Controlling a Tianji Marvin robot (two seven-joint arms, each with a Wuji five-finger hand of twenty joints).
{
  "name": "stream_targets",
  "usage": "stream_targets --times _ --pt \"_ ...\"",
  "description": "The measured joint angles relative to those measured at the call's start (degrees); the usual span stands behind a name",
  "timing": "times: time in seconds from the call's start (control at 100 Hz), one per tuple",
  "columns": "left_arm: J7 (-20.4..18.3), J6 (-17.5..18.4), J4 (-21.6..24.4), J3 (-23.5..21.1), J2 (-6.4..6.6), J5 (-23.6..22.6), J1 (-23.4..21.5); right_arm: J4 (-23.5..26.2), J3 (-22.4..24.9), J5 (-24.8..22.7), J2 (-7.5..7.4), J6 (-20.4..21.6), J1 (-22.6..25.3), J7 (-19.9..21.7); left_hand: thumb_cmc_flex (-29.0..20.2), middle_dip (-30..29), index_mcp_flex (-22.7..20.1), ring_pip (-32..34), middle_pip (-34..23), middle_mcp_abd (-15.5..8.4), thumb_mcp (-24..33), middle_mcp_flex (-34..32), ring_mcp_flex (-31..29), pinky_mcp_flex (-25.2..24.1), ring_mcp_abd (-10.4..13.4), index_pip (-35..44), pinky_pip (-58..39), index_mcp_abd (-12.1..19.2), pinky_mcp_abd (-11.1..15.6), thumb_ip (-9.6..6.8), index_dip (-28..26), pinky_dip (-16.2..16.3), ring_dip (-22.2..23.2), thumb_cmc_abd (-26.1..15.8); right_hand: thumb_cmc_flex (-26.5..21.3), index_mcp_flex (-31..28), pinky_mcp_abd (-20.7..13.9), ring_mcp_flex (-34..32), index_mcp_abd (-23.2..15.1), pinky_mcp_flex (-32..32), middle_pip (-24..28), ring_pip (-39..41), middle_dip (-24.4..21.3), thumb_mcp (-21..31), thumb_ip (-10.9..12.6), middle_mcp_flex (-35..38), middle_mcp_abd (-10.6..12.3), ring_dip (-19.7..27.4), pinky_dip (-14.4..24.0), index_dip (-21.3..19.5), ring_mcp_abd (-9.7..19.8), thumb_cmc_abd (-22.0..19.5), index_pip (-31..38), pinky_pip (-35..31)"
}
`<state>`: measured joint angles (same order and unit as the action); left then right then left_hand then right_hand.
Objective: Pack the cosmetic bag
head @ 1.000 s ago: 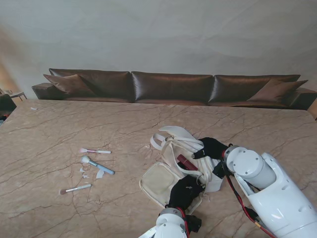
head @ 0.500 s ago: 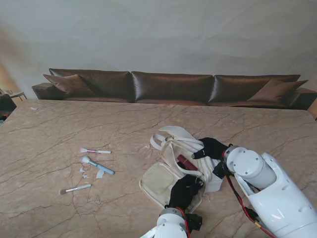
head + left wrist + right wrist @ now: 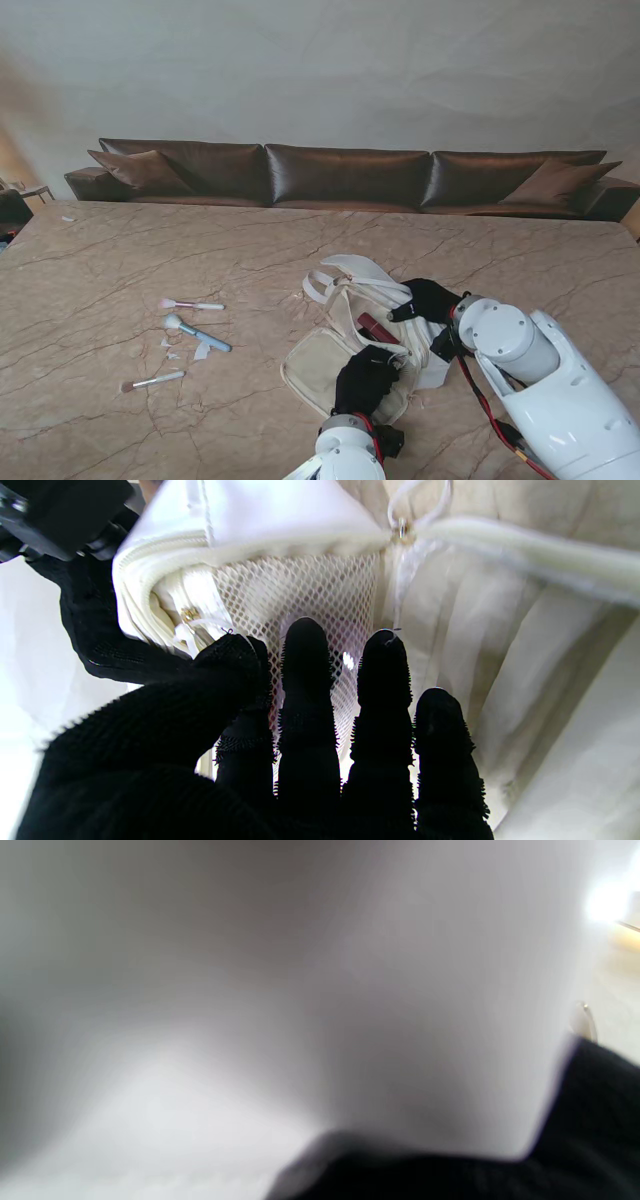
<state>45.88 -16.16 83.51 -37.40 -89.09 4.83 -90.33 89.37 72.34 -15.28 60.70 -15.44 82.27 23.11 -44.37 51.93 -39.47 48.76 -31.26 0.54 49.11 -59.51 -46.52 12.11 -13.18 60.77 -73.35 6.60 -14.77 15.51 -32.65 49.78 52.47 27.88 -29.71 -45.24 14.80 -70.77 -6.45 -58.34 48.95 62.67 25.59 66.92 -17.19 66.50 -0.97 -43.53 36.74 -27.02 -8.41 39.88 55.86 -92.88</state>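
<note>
On the counter our cream cosmetics bag lies open, our left hand resting fingers-spread on its nearer mesh flap, our right hand at its right edge, grip unclear, brushes well left.

Cream cloth cosmetics bag with mesh lining; polished, veined marble table.

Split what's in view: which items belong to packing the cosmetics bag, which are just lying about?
Job:
- cosmetics bag, open
- red item in the bag
- pink brush
- blue-handled brush
- small brush
- left hand and right hand, both at the bag

Lying about:
- pale scraps beside the brushes
- brown sofa behind the table
</note>
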Motion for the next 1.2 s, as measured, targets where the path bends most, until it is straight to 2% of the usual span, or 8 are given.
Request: stream_targets --times 0.13,0.31,0.35,0.67,0.78,0.88,1.02,1.2 --pt "0.4 0.0 -0.9 0.0 -0.07 -0.3 0.6 0.3 0.4 -0.1 -0.11 0.2 0.4 0.9 0.0 -0.9 -0.8 2.8 -5.6 3.4 1.8 -1.6 -1.3 0.8 0.0 0.6 -0.6 -0.6 -0.7 0.00 2.4 0.0 1.3 1.7 0.0 0.0 0.0 0.0 0.0 0.0 0.0 0.0 0.0 0.0 0.0 0.0 0.0 0.0 0.0 0.0 0.0 0.0 0.0 0.0" --pt "1.2 0.7 -2.0 0.0 -0.42 -0.4 1.3 0.4 0.4 -0.2 -0.28 0.9 0.5 1.2 0.1 -0.3 -1.9 6.5 -12.8 3.7 2.9 -2.2 -1.9 1.0 0.0 1.1 -1.1 -0.7 -1.3 0.18 2.5 1.3 3.6 3.0 0.0 0.0 0.0 0.0 0.0 0.0 0.0 0.0 0.0 0.0 0.0 0.0 0.0 0.0 0.0 0.0 0.0 0.0 0.0 0.0" --pt "1.3 0.7 -2.2 0.1 -0.48 -0.9 1.4 0.4 0.5 -0.2 -0.28 1.0 0.5 1.2 0.1 0.1 -1.4 7.2 -14.6 3.4 3.3 -2.1 -1.9 1.0 0.0 1.2 -1.2 -0.7 -1.3 1.22 0.6 1.6 4.2 3.0 0.0 0.0 0.0 0.0 0.0 0.0 0.0 0.0 0.0 0.0 0.0 0.0 0.0 0.0 0.0 0.0 0.0 0.0 0.0 0.0" --pt "3.9 -1.0 -5.4 0.5 -0.47 -13.8 2.9 0.3 0.3 0.4 -0.23 1.9 0.7 0.1 0.9 0.6 0.6 9.5 -21.4 0.2 4.4 -1.1 -2.6 1.7 1.7 2.7 -1.7 0.1 -1.3 1.76 -5.8 2.9 6.1 3.0 0.2 0.0 0.0 0.0 0.0 -0.5 0.0 0.5 0.0 0.0 0.0 0.6 0.0 0.0 -0.1 2.2 0.0 0.1 0.0 0.0" --pt "5.2 -0.2 -8.6 1.5 -0.46 -17.6 4.2 -0.3 -0.3 1.0 -0.16 2.4 0.5 -0.3 2.6 -0.5 0.7 9.3 -21.1 -0.8 7.3 -2.0 -5.0 4.5 2.3 3.6 -2.7 1.4 -1.3 3.50 -6.2 2.8 5.1 3.8 1.1 0.0 0.0 0.0 0.0 -1.0 0.0 1.4 0.0 1.2 0.0 0.6 0.0 0.0 -0.1 3.5 0.0 0.1 0.0 -0.1" --pt "7.6 3.7 -11.3 2.3 -0.47 -19.3 4.9 -0.6 -0.5 1.0 -0.11 2.6 0.2 -0.2 4.5 -3.7 -0.7 5.7 -13.6 -0.9 10.6 -4.3 -7.6 7.5 2.5 6.4 -3.6 1.7 -1.4 3.52 1.6 -0.2 1.4 6.4 1.3 -0.2 0.0 -0.1 0.1 -1.3 0.0 1.8 0.0 1.2 0.2 0.7 0.0 0.0 0.0 3.8 0.0 0.1 0.0 -0.1" --pt "8.4 3.7 -12.6 2.8 -0.48 -20.7 5.3 -0.6 -0.6 1.0 -0.06 2.7 0.2 -0.2 6.2 -6.5 -2.7 2.7 -6.6 -0.9 13.9 -5.7 -8.6 8.6 2.5 7.1 -4.1 1.7 -2.3 3.53 8.6 -2.9 -1.0 9.5 1.4 -0.7 0.0 -0.4 0.2 -1.5 0.0 1.9 0.0 1.5 0.3 1.4 0.0 0.0 0.0 4.7 0.0 0.7 0.0 -0.3" --pt "10.7 4.2 -14.0 3.2 -0.74 -22.7 5.8 -0.6 -0.5 1.0 -0.01 3.0 0.3 -0.5 8.9 -8.8 -3.4 2.1 -5.9 0.0 15.3 -6.2 -8.6 8.4 2.5 7.2 -4.1 0.5 -3.0 1.62 10.1 -3.5 -1.5 10.7 1.4 -0.8 0.0 -0.4 0.3 -1.5 0.0 2.0 0.0 1.5 0.3 1.4 0.0 -0.1 0.0 4.8 0.0 0.7 0.0 -0.5"
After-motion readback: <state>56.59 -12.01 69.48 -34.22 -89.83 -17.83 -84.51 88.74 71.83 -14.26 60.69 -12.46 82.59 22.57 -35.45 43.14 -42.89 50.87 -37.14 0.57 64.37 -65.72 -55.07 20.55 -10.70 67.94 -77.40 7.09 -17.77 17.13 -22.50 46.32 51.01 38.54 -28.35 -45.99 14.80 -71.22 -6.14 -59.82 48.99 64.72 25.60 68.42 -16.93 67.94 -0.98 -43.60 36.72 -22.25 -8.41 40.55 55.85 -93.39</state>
